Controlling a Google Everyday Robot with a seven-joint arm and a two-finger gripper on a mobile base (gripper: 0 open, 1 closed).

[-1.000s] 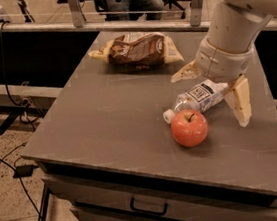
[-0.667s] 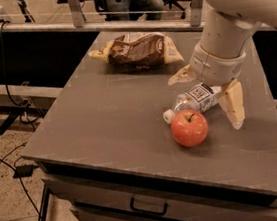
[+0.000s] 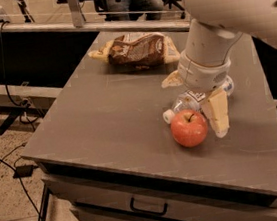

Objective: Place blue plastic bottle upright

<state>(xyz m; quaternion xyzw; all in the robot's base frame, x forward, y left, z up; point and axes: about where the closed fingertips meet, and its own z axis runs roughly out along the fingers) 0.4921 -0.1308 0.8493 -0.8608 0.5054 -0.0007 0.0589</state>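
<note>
The bottle (image 3: 182, 104) lies on its side right of centre on the worktop (image 3: 105, 126). Its cap points lower left and its body runs to the upper right under the claw (image 3: 194, 106). The claw's fingers stand apart, astride the bottle, with an apple (image 3: 189, 128) just below.

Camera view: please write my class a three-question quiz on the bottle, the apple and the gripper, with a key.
1. True or false: the blue plastic bottle stands upright on the grey table.
2. Which thing lies nearest the bottle's white cap? A. red apple B. snack bag C. drawer handle
3. Fill in: the gripper is low over the ____, open, one finger on each side.

Key: 1 false, it lies on its side; 2 A; 3 bottle.
</note>
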